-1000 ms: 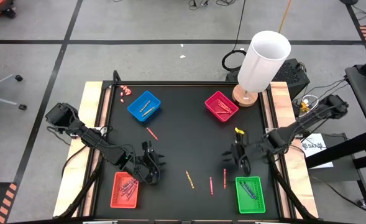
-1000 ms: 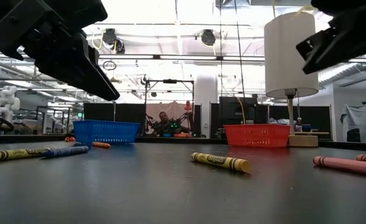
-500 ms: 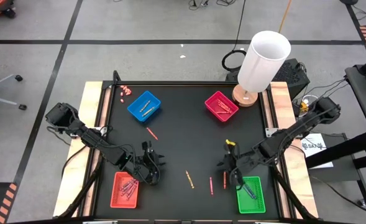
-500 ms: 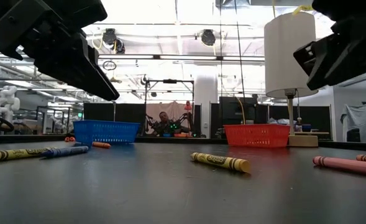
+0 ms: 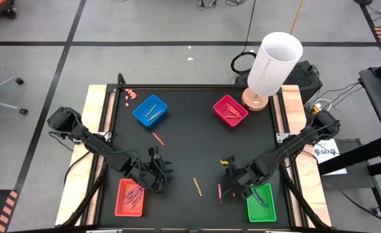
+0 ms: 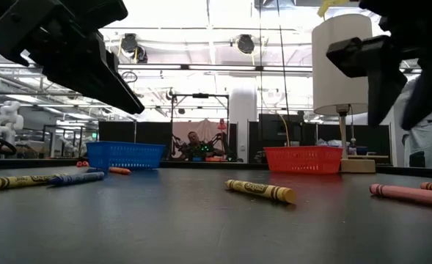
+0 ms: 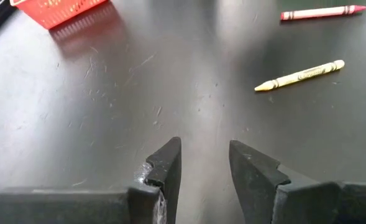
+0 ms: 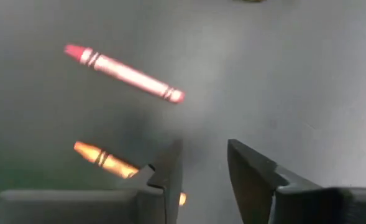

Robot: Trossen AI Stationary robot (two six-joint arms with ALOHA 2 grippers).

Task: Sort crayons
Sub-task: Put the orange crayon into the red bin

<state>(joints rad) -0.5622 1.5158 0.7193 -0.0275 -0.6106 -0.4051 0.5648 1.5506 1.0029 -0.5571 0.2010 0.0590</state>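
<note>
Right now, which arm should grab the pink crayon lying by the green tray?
Right. The right gripper hangs open beside the pink crayon; the left gripper sits over by the red tray.

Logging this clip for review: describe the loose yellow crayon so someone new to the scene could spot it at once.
On the black tabletop, look along the near edge between the red plastic tray and the green plastic tray. The thin yellow crayon lies alone about midway, left of the pink crayon.
</note>
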